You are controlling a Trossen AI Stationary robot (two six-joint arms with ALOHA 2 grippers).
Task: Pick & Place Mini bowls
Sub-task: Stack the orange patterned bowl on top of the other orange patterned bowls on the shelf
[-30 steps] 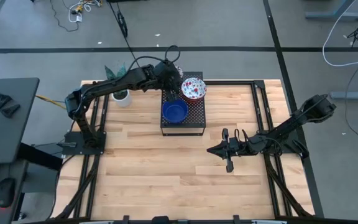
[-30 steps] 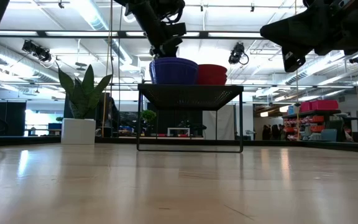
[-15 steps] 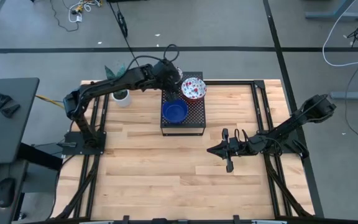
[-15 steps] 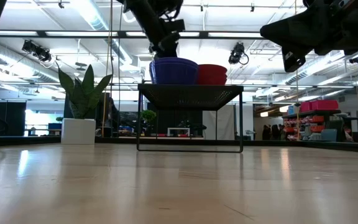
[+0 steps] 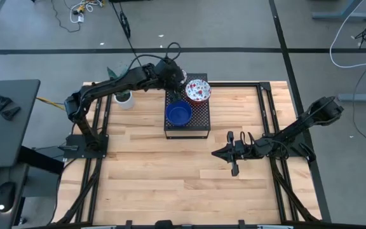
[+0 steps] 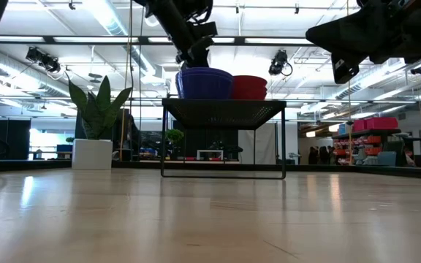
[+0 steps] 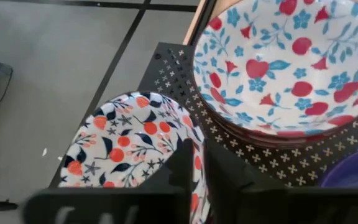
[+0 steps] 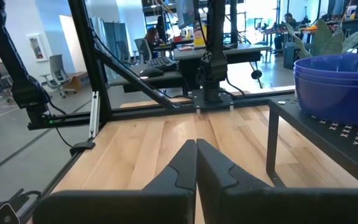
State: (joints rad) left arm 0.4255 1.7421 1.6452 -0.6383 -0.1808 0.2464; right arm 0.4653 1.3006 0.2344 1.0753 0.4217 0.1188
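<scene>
Left tool [image 7: 197, 163] pinches the rim of a floral mini bowl [image 7: 129, 143] at the black perforated box's [image 5: 196, 117] 11 o'clock corner. Floral stack [image 5: 197, 90] sits at its 1 o'clock. Right tool [image 5: 232, 152] shut, empty, idle over the worktop [image 5: 170, 178].

Two matte black jointed arms stand on black base plates. The left gripper [image 7: 199, 180] has blunt black fingers; the right gripper [image 8: 196, 163] has tapered ones. Black cables loop along both arms.
</scene>
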